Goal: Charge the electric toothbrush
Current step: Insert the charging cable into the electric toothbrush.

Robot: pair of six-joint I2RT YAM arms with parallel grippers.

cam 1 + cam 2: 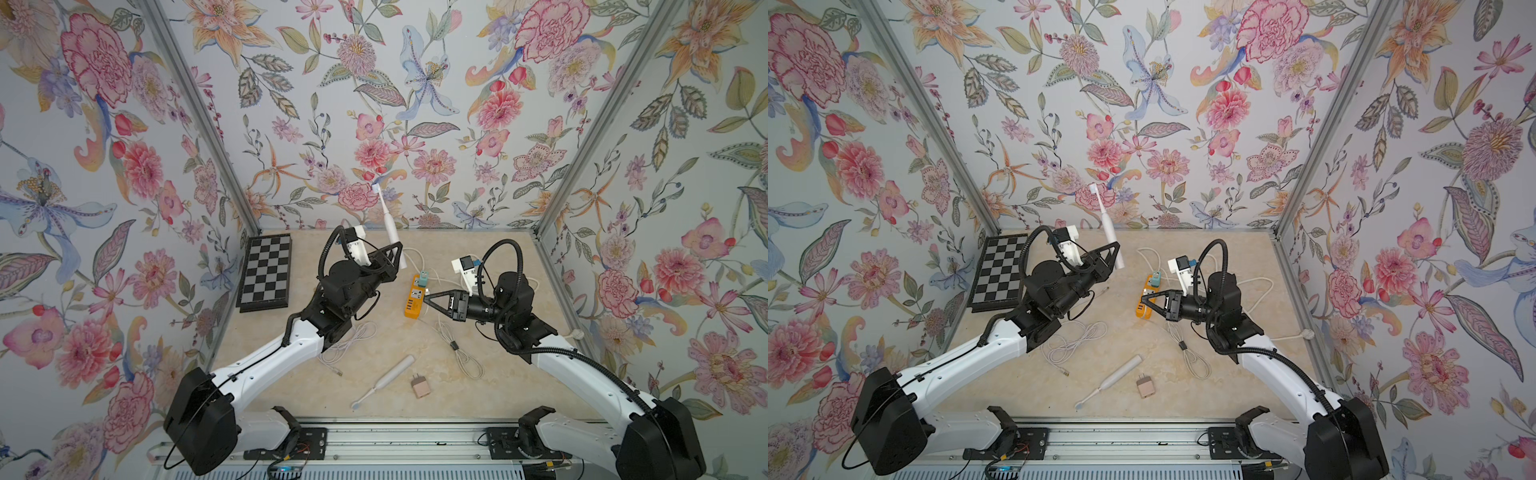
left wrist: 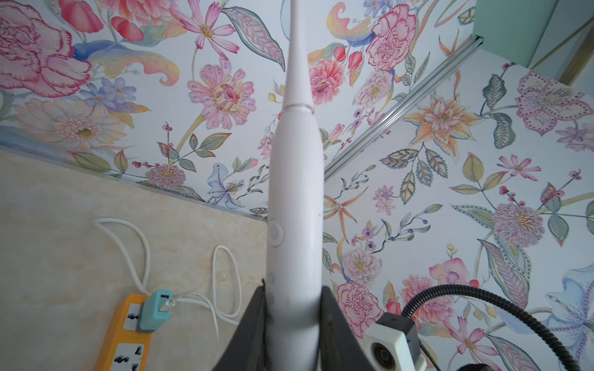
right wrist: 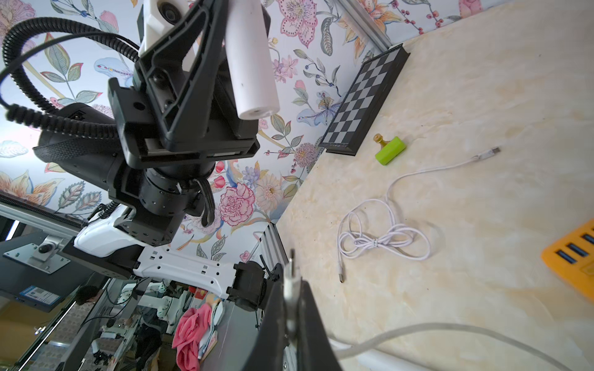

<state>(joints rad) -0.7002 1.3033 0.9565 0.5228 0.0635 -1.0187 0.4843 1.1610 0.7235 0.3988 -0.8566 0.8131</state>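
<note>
While gripped aloft, the toothbrush (image 1: 389, 227) hangs above open table (image 1: 390, 332).

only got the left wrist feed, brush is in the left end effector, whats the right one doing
Observer: The right end effector is shut on a white cable plug, its metal tip sticking out.
Operator: how close is that to the brush base
Observer: Apart. The toothbrush base pokes out past the left end effector, its end face bare, with a gap to the plug.
Operator: any other brush around
Observer: Yes, a second toothbrush lies flat near the front, beside a pink adapter.
</note>
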